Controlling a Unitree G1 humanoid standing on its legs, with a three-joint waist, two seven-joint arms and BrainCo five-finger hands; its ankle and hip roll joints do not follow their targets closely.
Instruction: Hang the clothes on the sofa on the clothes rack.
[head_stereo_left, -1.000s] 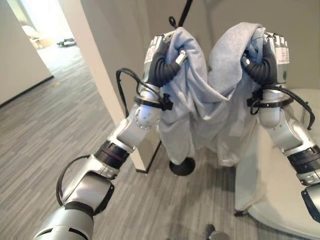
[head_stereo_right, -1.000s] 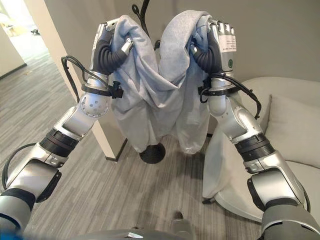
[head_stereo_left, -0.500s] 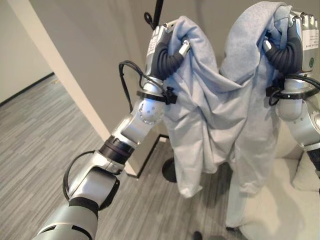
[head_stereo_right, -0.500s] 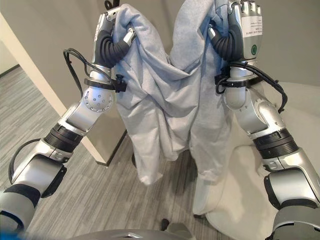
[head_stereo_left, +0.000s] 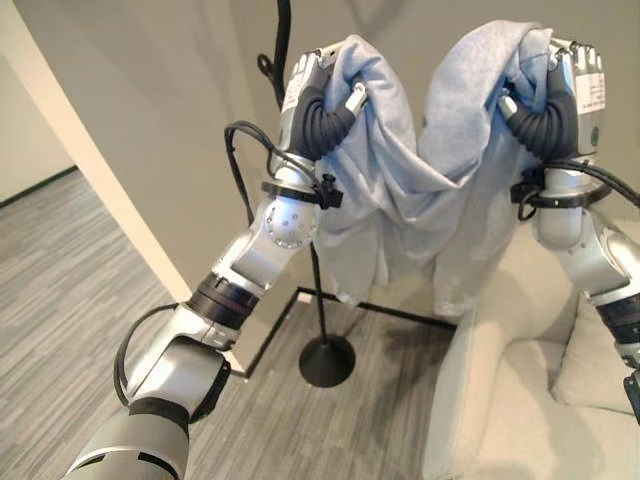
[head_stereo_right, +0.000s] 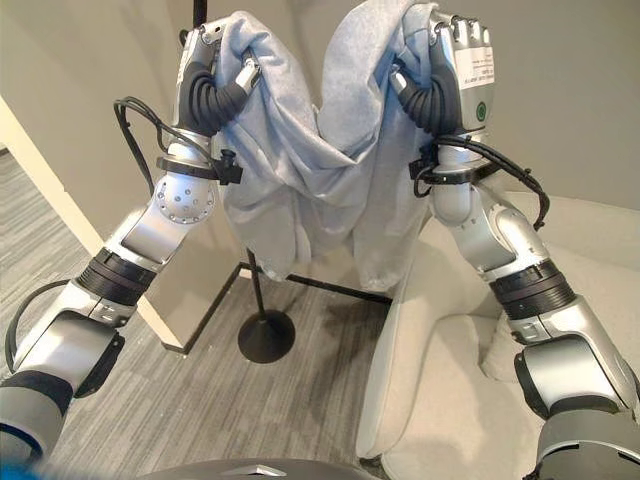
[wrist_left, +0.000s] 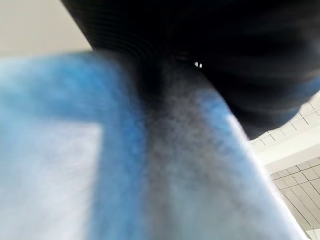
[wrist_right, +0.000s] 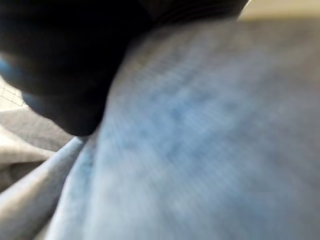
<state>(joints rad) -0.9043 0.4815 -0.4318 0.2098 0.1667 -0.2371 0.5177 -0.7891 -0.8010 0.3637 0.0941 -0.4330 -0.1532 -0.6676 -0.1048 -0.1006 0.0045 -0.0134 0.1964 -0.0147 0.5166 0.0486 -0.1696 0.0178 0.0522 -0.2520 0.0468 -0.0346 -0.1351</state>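
Garment first: the pale grey-blue fabric garment (head_stereo_left: 430, 190) hangs in the air between your two raised hands, sagging in a deep fold in the middle with its loose ends dangling above the floor. Your left hand (head_stereo_left: 318, 105) has its fingers curled tight into one bunch of the cloth, and your right hand (head_stereo_left: 550, 100) is clamped on the other bunch in the same way; both wrist views show cloth pressed close against the dark covers.

Compared with a second ago the whole view has swung, so the camera has moved; the hands hold the same grip and the same spread. What has changed for you is the black metal clothes rack (head_stereo_left: 318, 300): its thin pole and round base (head_stereo_left: 327, 361) now stand in plain sight just behind and below your left arm, with a curved hook (head_stereo_left: 268, 68) beside the left hand. I judge you are near enough to begin lifting the cloth over a hook.

Around you: the cream upholstered sofa (head_stereo_left: 520, 410) sits under your right arm, close to the rack's base, and a beige wall corner (head_stereo_left: 110, 190) stands to your left. The rack's pole rises in view beside your left hand, and the hanging ends could catch on the pole.
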